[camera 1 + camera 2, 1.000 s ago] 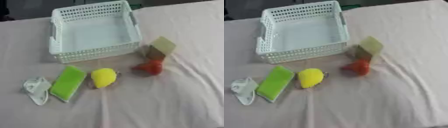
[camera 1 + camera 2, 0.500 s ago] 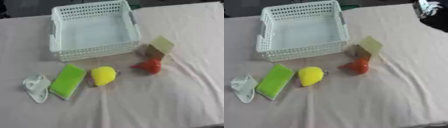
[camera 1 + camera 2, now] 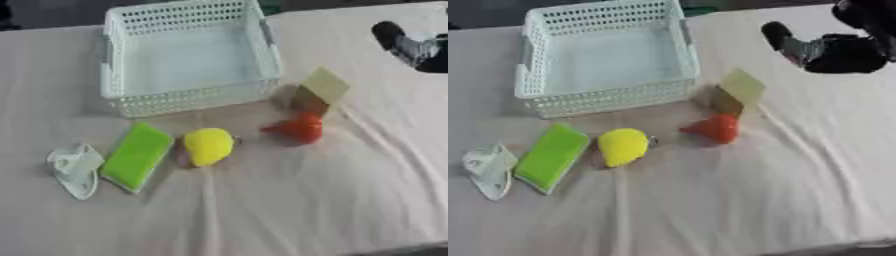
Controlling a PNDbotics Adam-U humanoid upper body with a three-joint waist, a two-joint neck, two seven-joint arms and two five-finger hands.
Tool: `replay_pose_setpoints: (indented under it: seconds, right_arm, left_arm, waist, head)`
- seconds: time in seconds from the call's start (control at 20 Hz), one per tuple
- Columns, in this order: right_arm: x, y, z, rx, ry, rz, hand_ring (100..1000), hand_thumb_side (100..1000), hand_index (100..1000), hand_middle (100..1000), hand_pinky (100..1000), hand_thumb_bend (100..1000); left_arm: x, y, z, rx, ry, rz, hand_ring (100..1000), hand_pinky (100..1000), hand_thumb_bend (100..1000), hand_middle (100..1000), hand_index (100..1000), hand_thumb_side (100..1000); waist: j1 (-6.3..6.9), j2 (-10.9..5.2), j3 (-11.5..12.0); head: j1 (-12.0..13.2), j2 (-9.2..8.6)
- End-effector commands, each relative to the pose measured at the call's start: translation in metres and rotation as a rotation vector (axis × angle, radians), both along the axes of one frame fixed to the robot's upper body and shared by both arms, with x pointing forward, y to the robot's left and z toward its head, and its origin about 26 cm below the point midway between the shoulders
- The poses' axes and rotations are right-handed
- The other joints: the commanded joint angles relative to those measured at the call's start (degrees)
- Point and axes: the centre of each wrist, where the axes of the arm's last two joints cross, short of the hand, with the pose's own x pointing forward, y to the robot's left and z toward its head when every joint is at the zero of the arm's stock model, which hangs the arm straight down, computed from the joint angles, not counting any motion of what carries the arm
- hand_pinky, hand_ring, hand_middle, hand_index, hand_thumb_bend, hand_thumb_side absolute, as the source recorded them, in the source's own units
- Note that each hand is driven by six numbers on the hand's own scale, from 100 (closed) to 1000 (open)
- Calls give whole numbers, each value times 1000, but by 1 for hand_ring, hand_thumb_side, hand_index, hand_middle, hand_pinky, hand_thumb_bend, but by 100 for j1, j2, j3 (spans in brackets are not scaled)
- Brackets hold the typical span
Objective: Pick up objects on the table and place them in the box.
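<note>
Nearest row on the cloth-covered table [image 3: 289, 210]: white mask-like item [image 3: 74, 167], green sponge [image 3: 137, 156], yellow lemon-shaped toy [image 3: 208, 146]. Beyond: red toy [image 3: 715, 128] touching a tan block [image 3: 737, 91], beside the empty white basket [image 3: 185, 95]. Right hand [image 3: 833, 47] above the far right; fingers unclear.

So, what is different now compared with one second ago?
The right hand has come in from the upper right corner and now hangs over the cloth, to the right of the basket. It holds nothing and touches nothing. The tan block, red thing, yellow thing, green block and white thing lie as before. The basket holds nothing.
</note>
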Motion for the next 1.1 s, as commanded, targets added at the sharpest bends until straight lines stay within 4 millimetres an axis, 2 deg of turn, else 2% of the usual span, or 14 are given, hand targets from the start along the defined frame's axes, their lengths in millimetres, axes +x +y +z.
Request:
replay_pose_setpoints:
  seconds: [0.05,0.2,0.25,0.45,0.5,0.55,0.65,1.1]
  right_arm:
    - [-2,2,12,-67,42,-29,937,1000,1000,907,892,365]
    - [4,-1,13,-91,85,-61,940,1000,1000,911,895,389]
    - [6,-2,13,-97,93,-69,948,1000,1000,905,895,462]
    - [17,-10,8,-91,139,-112,953,1000,1000,899,895,589]
    - [20,-11,7,-88,150,-117,953,1000,1000,899,895,589]
    - [21,-12,6,-84,158,-119,964,1000,1000,906,907,682]
    - [27,-14,3,-65,181,-126,966,1000,1000,901,911,714]
    - [51,-22,-16,15,301,-163,971,1000,1000,889,916,738]
  left_arm:
    - [-1,1,10,33,-22,-7,995,963,166,961,1000,978]
    - [-1,1,11,37,-20,-12,994,963,164,960,1000,977]
    - [-1,1,11,38,-19,-13,994,962,163,958,998,976]
    - [-1,0,12,39,-20,-20,993,962,160,954,994,974]
    - [-1,0,12,39,-20,-21,993,962,160,954,994,974]
    - [-1,0,12,39,-19,-22,991,961,157,949,989,973]
    - [0,-2,11,41,-15,-27,990,961,156,947,988,973]
    - [0,-4,11,49,-8,-39,987,959,150,935,968,971]
  waist:
    - [-21,-130,21]
    - [-37,-132,53]
    - [-39,-133,62]
    - [-35,-138,109]
    - [-35,-139,113]
    - [-35,-139,115]
    - [-32,-139,128]
    - [-35,-131,187]
  head:
    - [-58,29]
    - [-100,31]
    - [-111,29]
    - [-153,12]
    - [-155,11]
    - [-158,7]
    - [-176,-12]
    - [-226,-41]
